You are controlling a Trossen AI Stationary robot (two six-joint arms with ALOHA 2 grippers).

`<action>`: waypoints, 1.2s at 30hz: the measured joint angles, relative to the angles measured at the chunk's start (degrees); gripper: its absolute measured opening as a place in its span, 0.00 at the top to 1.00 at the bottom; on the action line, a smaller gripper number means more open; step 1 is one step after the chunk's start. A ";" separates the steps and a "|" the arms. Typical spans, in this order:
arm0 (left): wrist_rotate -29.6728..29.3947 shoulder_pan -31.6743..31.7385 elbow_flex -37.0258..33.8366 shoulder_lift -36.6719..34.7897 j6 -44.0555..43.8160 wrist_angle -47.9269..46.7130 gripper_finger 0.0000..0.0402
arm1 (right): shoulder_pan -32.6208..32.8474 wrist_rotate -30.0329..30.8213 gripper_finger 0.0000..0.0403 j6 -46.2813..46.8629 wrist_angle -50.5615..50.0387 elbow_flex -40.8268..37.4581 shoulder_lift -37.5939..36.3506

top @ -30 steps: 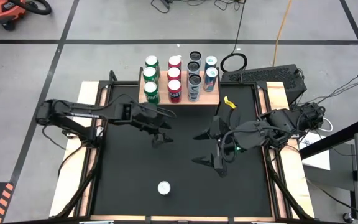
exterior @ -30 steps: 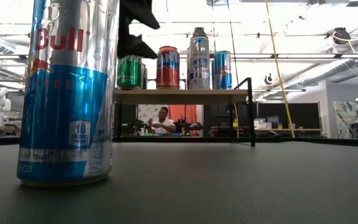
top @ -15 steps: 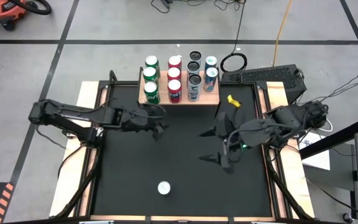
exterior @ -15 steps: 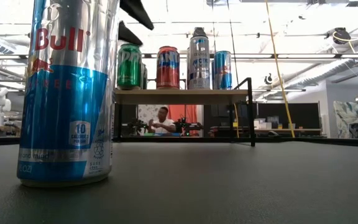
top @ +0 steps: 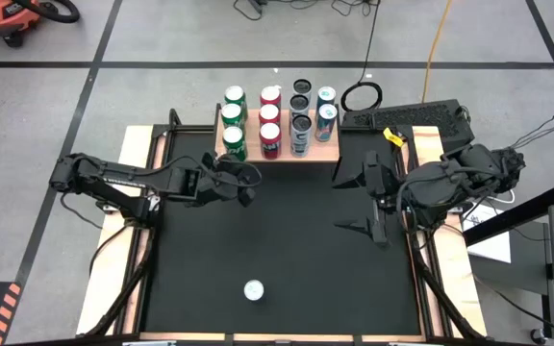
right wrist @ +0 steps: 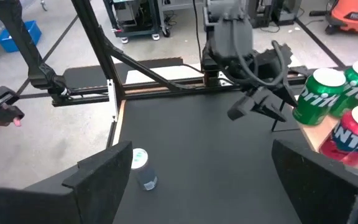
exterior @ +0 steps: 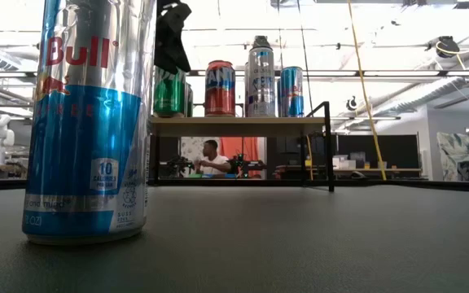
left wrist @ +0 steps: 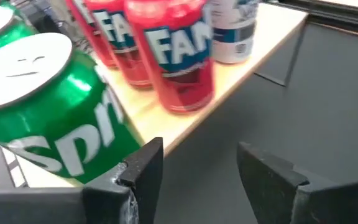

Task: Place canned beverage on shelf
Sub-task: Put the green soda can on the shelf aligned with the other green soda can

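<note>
The left gripper [top: 245, 181] hangs just in front of the shelf [top: 327, 150], its fingers partly apart with nothing between them, the nearest green can [left wrist: 55, 118] close beside one fingertip. The right gripper [top: 365, 204] waits near the table's right edge, jaws spread wide and empty. The shelf holds rows of green, red and blue cans. One silver-blue beverage can [top: 253, 289] stands alone near the front edge of the black table [top: 287, 259], well apart from both grippers. It looks like the next can's turn: an arm must reach back, grasp it upright and carry it to a free spot.
</note>
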 joint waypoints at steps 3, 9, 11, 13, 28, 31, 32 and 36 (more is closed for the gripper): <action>-0.08 1.48 0.00 0.16 0.06 0.09 0.51 | 0.00 0.00 0.10 -0.82 -0.08 0.00 -0.57; -0.13 4.41 0.00 0.15 0.08 -0.02 0.55 | 0.00 -0.02 0.10 -1.90 -0.42 0.00 -0.82; -0.07 5.15 0.00 0.15 0.09 -0.26 0.56 | 0.00 -0.06 0.10 -1.90 -0.74 0.00 -0.80; -0.07 5.82 0.00 0.15 0.05 -0.53 0.56 | 0.00 -0.20 0.10 -1.90 -0.87 0.00 -0.80; 0.43 6.52 0.00 0.06 0.01 -4.45 0.56 | 0.20 -0.46 0.10 -1.88 -0.85 0.00 -0.80; 0.80 6.52 0.00 -0.39 0.01 -6.10 0.56 | 0.20 -0.47 0.10 -1.76 -0.85 0.00 -0.78; 0.81 6.52 0.00 -0.46 -0.02 -6.61 0.56 | 0.20 -0.48 0.10 -1.75 -0.84 0.00 -0.78; 0.95 6.52 0.00 -1.46 -0.01 -7.52 0.56 | 0.20 -0.48 0.10 -1.71 -0.85 0.00 -0.78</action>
